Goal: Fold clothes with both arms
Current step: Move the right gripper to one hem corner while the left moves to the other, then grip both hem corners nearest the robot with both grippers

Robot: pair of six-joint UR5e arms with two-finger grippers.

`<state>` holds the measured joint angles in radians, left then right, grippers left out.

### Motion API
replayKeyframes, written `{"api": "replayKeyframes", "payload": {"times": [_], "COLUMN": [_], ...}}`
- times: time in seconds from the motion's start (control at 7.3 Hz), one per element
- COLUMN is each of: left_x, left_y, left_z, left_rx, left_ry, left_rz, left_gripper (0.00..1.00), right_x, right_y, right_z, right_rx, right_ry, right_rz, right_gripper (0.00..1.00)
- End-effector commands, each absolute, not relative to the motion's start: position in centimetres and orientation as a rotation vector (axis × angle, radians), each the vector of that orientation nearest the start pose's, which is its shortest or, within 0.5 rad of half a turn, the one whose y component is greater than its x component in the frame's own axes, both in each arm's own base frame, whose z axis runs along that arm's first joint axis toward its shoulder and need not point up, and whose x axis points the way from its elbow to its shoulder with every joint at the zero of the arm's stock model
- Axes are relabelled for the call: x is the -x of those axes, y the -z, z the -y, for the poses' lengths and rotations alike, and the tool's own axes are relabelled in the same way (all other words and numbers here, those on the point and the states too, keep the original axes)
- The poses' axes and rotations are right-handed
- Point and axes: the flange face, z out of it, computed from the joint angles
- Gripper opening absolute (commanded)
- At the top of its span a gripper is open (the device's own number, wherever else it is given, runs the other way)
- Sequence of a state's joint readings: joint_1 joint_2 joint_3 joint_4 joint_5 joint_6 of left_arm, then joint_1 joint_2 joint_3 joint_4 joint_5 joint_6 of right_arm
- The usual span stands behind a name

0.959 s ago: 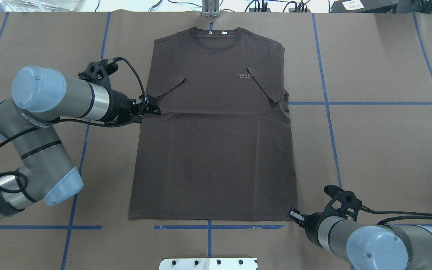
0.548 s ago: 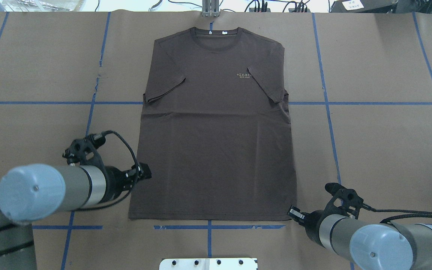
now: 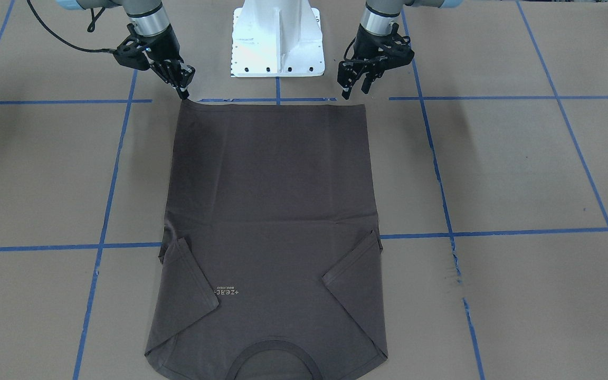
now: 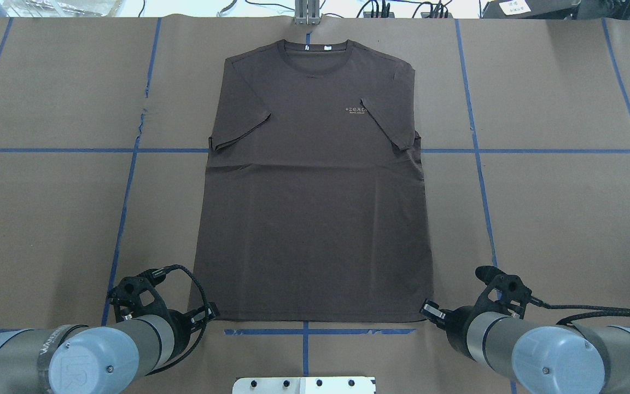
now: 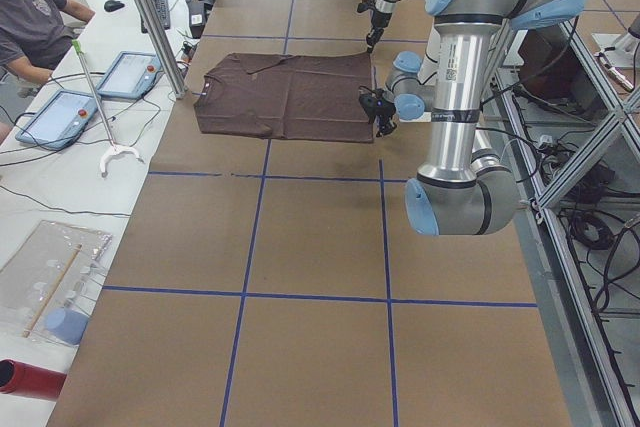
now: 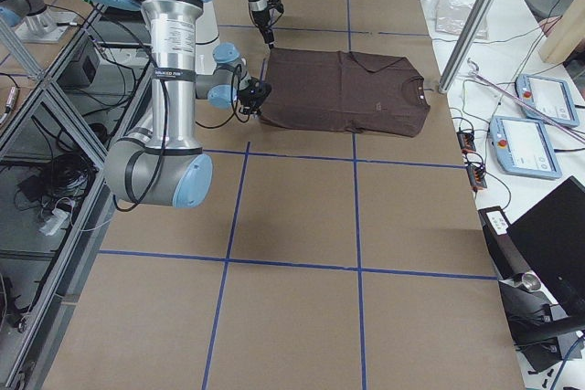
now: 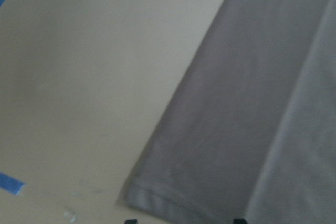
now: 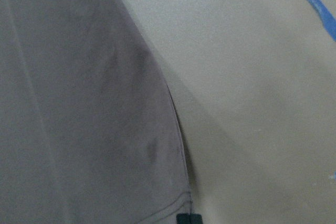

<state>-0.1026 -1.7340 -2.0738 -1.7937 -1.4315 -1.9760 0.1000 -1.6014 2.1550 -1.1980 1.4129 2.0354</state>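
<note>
The dark grey-brown T-shirt (image 4: 315, 191) lies flat on the brown table, collar far from me, both sleeves folded in over the chest; it also shows in the front view (image 3: 272, 200). My left gripper (image 4: 212, 313) is open, jaws spread, low over the hem's left corner (image 7: 142, 198), also seen from the front (image 3: 354, 91). My right gripper (image 4: 427, 312) sits at the hem's right corner, jaws together on the slightly lifted hem corner (image 8: 181, 203); in the front view it is (image 3: 183, 92).
The white bolted pedestal (image 3: 277, 42) stands between the arms, just behind the hem. Blue tape lines (image 4: 304, 331) grid the table. A metal post (image 5: 150, 17), tablets and a seated operator (image 5: 30, 17) are beyond the collar end.
My left arm has swung from the shirt's left sleeve back towards me, along the left side, to the hem's left corner. The right arm and the shirt have stayed still.
</note>
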Motion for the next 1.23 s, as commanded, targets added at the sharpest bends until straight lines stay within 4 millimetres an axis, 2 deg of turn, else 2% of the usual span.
{"api": "replayKeyframes", "payload": {"times": [0.0,0.14,1.1], "left_x": [-50.7,-50.7,-50.4], "left_y": [-33.3,-33.3,-34.0], "left_z": [19.6,19.6,20.9], "left_rx": [0.003,0.004,-0.019], "left_ry": [0.527,0.526,0.538], "left_rz": [-0.888,-0.886,-0.871], "left_gripper": [0.63,0.58,0.52], "right_x": [44.2,44.1,44.0], "right_y": [-36.0,-36.1,-36.5], "right_z": [19.4,19.5,19.5], "right_rx": [0.023,0.02,0.015], "right_ry": [-0.597,-0.598,-0.6], "right_rz": [0.951,0.95,0.941], "right_gripper": [0.0,0.0,0.0]}}
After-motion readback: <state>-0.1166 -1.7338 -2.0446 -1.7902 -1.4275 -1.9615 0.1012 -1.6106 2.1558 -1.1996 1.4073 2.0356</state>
